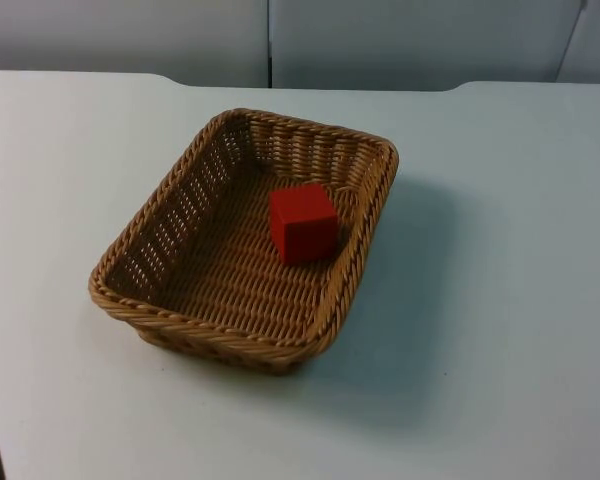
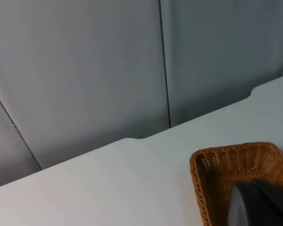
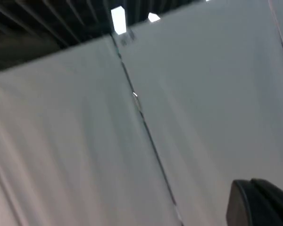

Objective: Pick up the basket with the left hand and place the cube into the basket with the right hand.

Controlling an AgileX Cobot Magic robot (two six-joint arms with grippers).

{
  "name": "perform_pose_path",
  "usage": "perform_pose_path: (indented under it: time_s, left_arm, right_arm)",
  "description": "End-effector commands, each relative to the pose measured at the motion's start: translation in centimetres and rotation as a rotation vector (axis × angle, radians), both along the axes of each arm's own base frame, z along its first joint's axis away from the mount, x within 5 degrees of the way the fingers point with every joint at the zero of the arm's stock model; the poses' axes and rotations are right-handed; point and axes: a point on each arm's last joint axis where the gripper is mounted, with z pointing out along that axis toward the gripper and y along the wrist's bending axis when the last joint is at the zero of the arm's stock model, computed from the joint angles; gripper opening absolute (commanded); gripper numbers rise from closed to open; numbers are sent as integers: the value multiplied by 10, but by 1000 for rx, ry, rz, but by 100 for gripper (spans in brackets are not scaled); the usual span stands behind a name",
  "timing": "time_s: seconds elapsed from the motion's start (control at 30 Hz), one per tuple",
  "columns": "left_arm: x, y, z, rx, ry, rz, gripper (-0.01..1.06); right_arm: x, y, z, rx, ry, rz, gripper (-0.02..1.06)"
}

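The red cube (image 1: 303, 222) already sits inside the brown woven wicker basket (image 1: 242, 240) on the white table (image 1: 500, 300). Whether either gripper's fingers are parted, I cannot tell. A tilted lift could roll the cube out.

A plain red cube (image 1: 303, 222) lies in a tan, woven-patterned basket (image 1: 180, 215) on a white table (image 1: 500, 330).

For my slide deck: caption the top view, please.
Red cube lying inside the wicker basket on the white table.
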Motion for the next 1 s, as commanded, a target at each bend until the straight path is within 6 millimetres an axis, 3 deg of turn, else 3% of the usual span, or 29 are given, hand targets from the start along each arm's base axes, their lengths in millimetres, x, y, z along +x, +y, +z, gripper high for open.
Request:
perform_pose_path:
  time_s: [0.0, 0.07, 0.17, 0.2, 0.33, 0.37, 0.47, 0.5, 0.53, 0.57, 0.63, 0.67, 0.77, 0.87, 0.97]
  left_arm:
    - [-17, -4, -24, -10, 1, -48, 0]
    - [-24, -5, -33, 2, 8, -68, 0]
    - [-48, -5, -57, 27, -7, -138, 0]
    - [-48, -5, -57, 27, -7, -138, 0]
    - [-73, 5, -67, 31, 79, -103, 0]
    - [-73, 5, -67, 31, 79, -103, 0]
    - [-86, 12, -74, 20, 163, -56, 0]
    - [-92, 13, -76, -12, 172, -46, 0]
    - [-92, 13, -76, -12, 172, -46, 0]
    - [-95, 13, -78, -30, 171, -53, 0]
    - [-99, 14, -92, -32, 185, -60, 0]
    - [-99, 14, -92, -32, 185, -60, 0]
    - [-105, 16, -117, -26, 195, -59, 0]
    - [-113, 19, -141, -30, 186, -59, 0]
    - [-120, 21, -149, -37, 161, -60, 0]
  right_arm:
    - [-38, 9, -5, -66, -33, 90, 0]
    - [-47, 9, -10, -70, -27, 89, 0]
    - [-67, -1, -43, -69, 84, -17, 0]
    - [-67, -1, -43, -69, 84, -17, 0]
    - [-70, -13, -116, -17, 283, -139, 0]
    - [-70, -13, -116, -17, 283, -139, 0]
    - [-63, -19, -185, 17, 436, -207, 0]
    - [-57, -20, -221, 19, 515, -228, 0]
    - [-57, -20, -221, 19, 515, -228, 0]
    - [-50, -20, -244, 10, 575, -231, 0]
    - [-45, -18, -284, 11, 650, -208, 0]
    - [-45, -18, -284, 11, 650, -208, 0]
    - [-41, -7, -333, -29, 729, -75, 0]
    - [-38, 9, -361, -104, 684, 108, 0]
    - [-32, 11, -373, -113, 732, 133, 0]
